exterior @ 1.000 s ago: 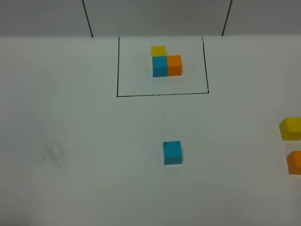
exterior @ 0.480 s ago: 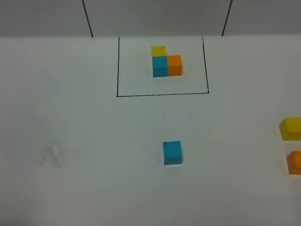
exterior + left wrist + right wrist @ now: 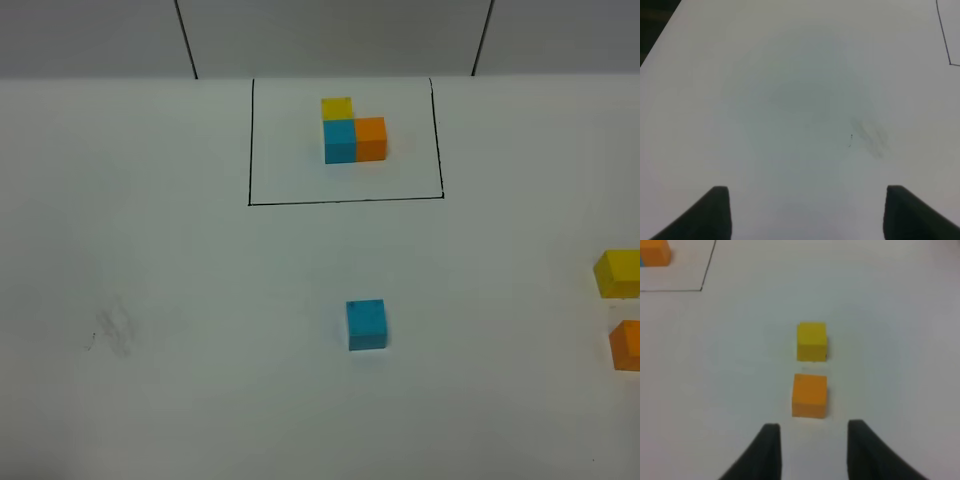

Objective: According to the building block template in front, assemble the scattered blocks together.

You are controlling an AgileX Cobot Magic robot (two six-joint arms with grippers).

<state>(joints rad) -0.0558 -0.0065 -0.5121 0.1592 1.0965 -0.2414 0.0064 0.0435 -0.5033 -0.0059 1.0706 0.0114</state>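
Right claw [image 3: 813,425] slightly parted, empty, near orange cube [image 3: 809,395], left claw [image 3: 807,188] released, cyan cube [image 3: 367,324] unmoved

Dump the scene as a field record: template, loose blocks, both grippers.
template: yellow, cyan and orange cubes touching in an L, inside the black outline, far side of the table
cyan block: alone, mid-table, outside the outline
yellow block: right edge of the high view
orange block: just nearer than the yellow block, small gap between them
left gripper: open, over bare table
right gripper: open, just short of the orange block, holding nothing
assembled: none yet
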